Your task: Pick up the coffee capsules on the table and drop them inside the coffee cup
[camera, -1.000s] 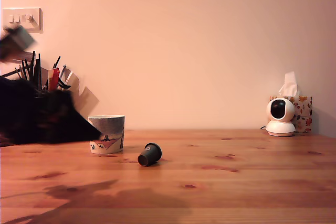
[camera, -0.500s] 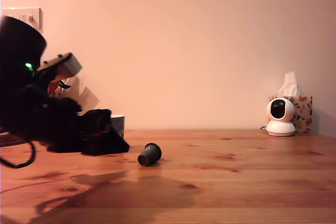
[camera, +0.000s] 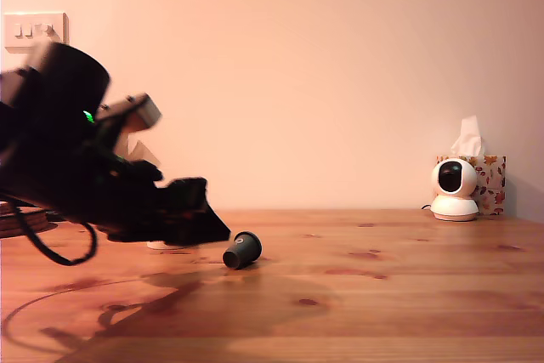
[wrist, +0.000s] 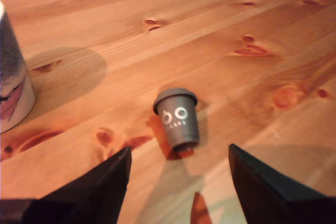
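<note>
One dark brown-black coffee capsule (camera: 242,250) lies on its side on the pine table (camera: 382,295), a little to the exterior view's right of the coffee cup. My black arm covers most of the cup, and only a pale strip of its base (camera: 158,245) shows. The gripper (camera: 217,231) hangs low over the table, its tip just short of the capsule. In the wrist view the capsule (wrist: 177,118) lies just ahead of the open gripper (wrist: 178,153). The two black fingers (wrist: 100,190) stand wide apart with nothing between them. The painted cup (wrist: 10,77) sits at the picture's edge.
A white round camera (camera: 454,189) and a patterned tissue box (camera: 488,178) stand at the back on the exterior view's right. A black cable (camera: 51,248) hangs in a loop from the arm. A wall switch (camera: 34,30) is at upper left.
The arm has swung from the exterior view's left toward the right and down, now covering the cup and utensil holder. Its fingertips have come close to the capsule, which has not moved.
</note>
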